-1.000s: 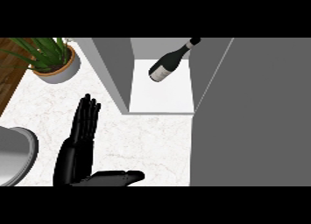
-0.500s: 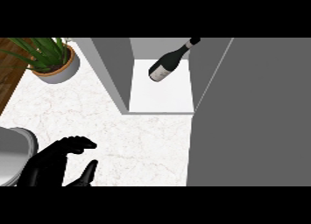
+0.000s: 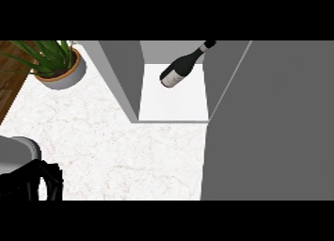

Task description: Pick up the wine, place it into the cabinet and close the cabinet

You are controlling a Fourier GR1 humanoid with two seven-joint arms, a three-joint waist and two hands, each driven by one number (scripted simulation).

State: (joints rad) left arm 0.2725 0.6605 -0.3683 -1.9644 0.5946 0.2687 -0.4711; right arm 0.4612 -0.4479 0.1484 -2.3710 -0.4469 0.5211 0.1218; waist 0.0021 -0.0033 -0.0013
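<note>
- Wine (image 3: pixel 182 67) is lying tilted on the white shelf (image 3: pixel 175 101) inside the open cabinet (image 3: pixel 124 75), at upper centre of the frame, neck pointing to the upper right.
- One black hand (image 3: pixel 27 182) is showing at lower left over the table (image 3: pixel 121 150); I cannot tell which hand it is, nor whether its fingers are open or closed.
- Potted plant (image 3: pixel 55 63) is sitting at upper left.

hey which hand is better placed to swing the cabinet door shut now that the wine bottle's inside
Probably the right, though it is out of view. The open cabinet door stands at the view's right, the wine bottle lies inside, and the only visible hand, the left hand, sits far off at lower left.
</note>
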